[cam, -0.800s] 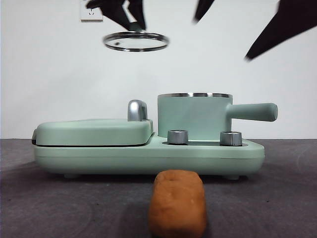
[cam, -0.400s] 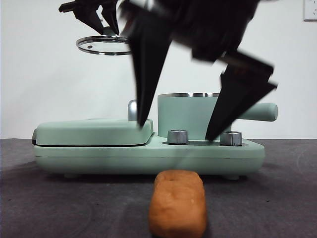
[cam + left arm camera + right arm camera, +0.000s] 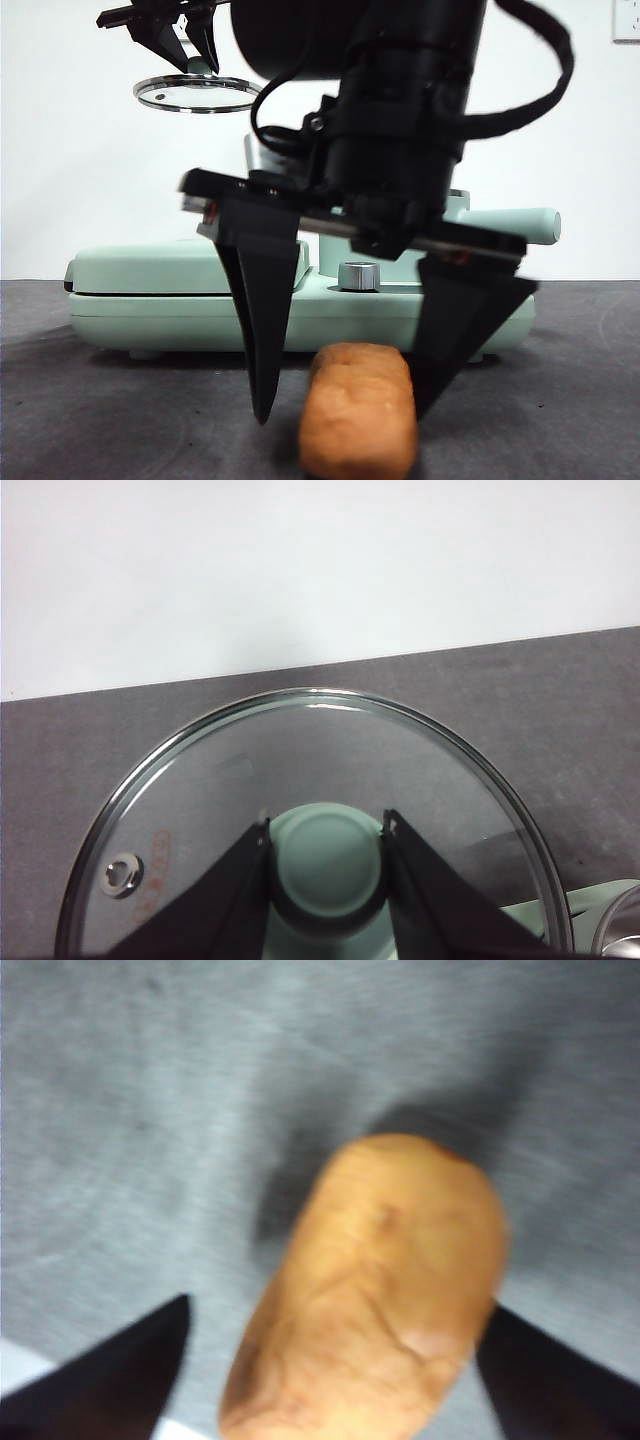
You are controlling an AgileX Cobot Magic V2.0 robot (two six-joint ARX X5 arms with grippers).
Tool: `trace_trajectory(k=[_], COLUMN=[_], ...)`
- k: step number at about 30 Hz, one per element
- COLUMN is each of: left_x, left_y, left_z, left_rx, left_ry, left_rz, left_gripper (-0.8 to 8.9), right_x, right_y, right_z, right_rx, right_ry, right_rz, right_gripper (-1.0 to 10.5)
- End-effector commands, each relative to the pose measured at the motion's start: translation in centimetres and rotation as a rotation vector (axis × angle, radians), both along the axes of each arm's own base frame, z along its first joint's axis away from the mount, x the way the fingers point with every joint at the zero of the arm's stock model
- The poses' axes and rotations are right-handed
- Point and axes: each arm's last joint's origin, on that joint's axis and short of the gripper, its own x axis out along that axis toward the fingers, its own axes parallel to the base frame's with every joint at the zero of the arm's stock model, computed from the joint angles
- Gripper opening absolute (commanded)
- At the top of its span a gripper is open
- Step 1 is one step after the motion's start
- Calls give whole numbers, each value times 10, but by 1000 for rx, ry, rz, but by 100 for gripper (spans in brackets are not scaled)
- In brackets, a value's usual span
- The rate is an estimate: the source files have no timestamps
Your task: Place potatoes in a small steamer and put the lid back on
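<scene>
Potato count: I see one potato on the grey table, in front of the appliance base.
Lid count: one lid, high in the air, well left of the steamer.
Right gripper: my jaws are spread wide, one on each side of the potato, not touching.
Left gripper: pinching the lid's knob.
Room: bare table beside each jaw.
View difference: right wrist view shows the potato's top; front view hides most of the steamer.
</scene>
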Motion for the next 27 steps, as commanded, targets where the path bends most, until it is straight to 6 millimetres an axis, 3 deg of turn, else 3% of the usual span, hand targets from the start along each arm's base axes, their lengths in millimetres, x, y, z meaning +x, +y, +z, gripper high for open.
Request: trace_trajectory(k=[1, 3, 7, 10, 16, 21, 27], left_x=[-6, -6, -6, -6, -5, -5, -6], left_y=[2, 2, 3, 3, 4, 4, 4], left_z=[21, 21, 21, 21, 21, 21, 20], left_rx=[-27, -27, -27, -27, -27, -27, -24], left_ry=[-78, -78, -78, -78, -78, -77, -65], left_rz=[1, 3, 5, 5, 6, 6, 5], left_gripper=[14, 14, 14, 14, 14, 14, 14], right_x=[0, 0, 3, 11, 41, 76, 125], right_y=[9, 9, 6, 2, -5, -20, -45], right_z=[-4, -4, 1, 14, 70, 124, 165], right_rx=[9, 7, 11, 6, 10, 55, 101], right_ry=[12, 12, 10, 8, -61, -210, -336], right_rz=[7, 6, -6, -22, 2, -8, -68], right_gripper=[240, 160, 158, 160, 167, 237, 237])
